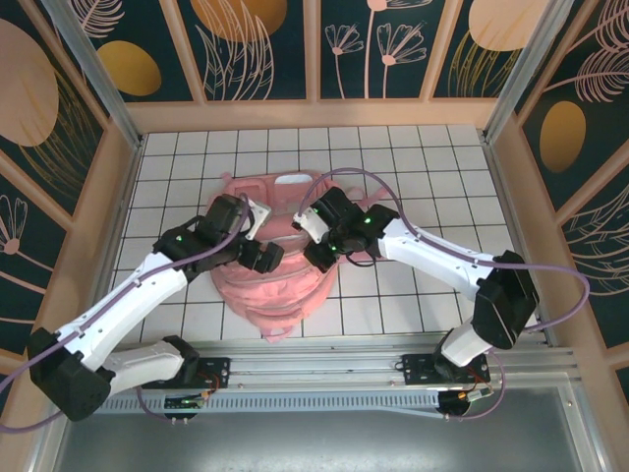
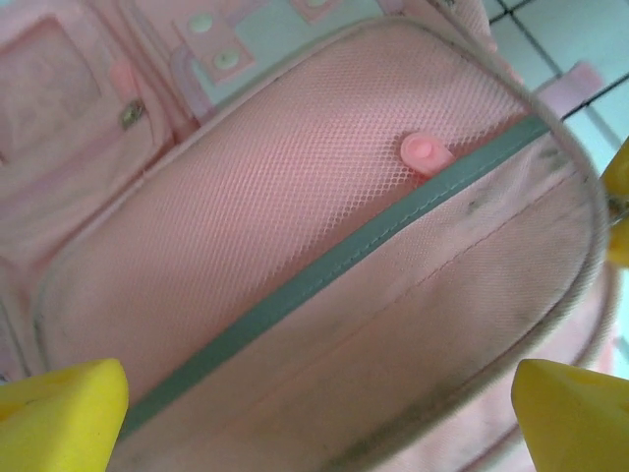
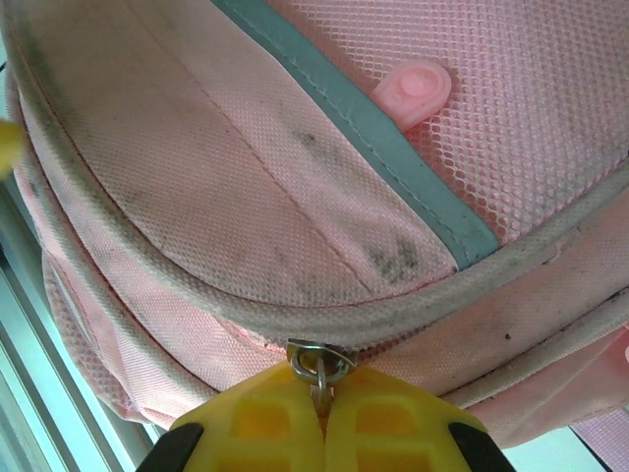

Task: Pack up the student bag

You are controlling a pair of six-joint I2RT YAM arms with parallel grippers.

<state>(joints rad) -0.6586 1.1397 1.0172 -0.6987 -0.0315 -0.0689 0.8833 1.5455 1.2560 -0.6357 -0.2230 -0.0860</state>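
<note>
right gripper (image 3: 322,405) clamped on the bag (image 1: 278,293) zip pull (image 3: 318,368), left gripper (image 2: 314,423) spread wide above it; contents look packed, zipping shut probably left

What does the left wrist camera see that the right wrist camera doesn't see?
Left wrist view: the left gripper with its yellow fingers wide open over the big pink fabric backpack, plus round pale snap buttons and a corner of white tiled table. Right wrist view: the right gripper shut on the small metal zip pull at the backpack's piped edge. Both: the pink mesh, the grey reflective strip and the small pink rubber tab.
</note>
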